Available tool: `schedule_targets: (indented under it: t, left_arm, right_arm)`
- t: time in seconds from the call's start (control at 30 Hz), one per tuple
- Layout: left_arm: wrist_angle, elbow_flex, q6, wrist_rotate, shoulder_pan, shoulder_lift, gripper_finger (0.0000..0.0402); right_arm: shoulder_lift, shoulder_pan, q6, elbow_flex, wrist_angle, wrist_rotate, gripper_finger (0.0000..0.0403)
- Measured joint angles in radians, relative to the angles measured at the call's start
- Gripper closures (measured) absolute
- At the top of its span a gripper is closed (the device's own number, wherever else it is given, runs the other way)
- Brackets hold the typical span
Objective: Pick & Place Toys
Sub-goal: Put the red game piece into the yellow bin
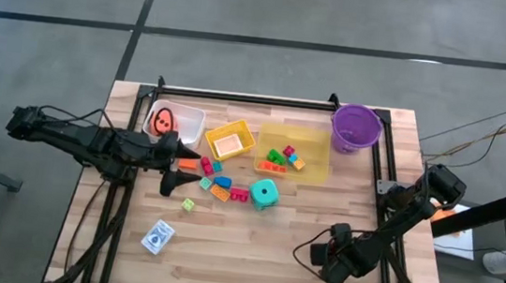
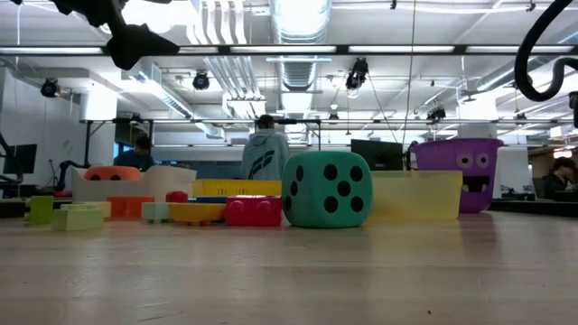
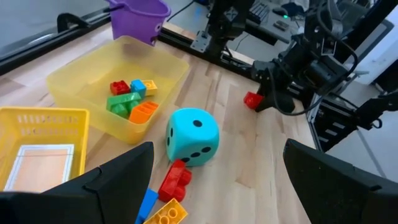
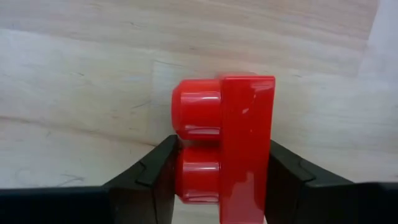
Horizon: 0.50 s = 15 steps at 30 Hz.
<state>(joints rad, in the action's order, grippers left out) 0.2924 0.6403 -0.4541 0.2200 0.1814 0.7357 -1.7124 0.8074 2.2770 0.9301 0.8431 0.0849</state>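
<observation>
Yellow bin (image 1: 311, 169) holds bricks (image 1: 282, 156); right gripper (image 4: 221, 177) clamps red brick (image 4: 224, 146); left gripper (image 3: 217, 180) wide

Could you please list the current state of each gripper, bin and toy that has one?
right gripper: shut on red brick
left gripper: open, empty, above the toys
teal die: on table, outside bins
yellow bin: holds several bricks
purple bucket: upright
card box: flat on table

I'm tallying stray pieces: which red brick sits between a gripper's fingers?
The red brick between the right gripper's fingers, far from the pile; the other red brick lies beside the teal die.
</observation>
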Motion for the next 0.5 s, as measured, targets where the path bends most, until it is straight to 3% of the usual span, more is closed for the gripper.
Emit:
schedule_targets:
  t: [0.27, 0.5]
  left_arm:
    - [-0.011, 0.0, 0.001, 0.0, 0.0, 0.0, 0.0043]
    - [-0.013, 0.0, 0.0, 0.006, 0.0, 0.0, 0.0043]
  right_arm:
    - [-0.004, -0.001, -0.04, 0.036, 0.04, 0.035, 0.0242]
    - [0.002, -0.026, -0.123, 0.144, 0.226, 0.097, 0.0242]
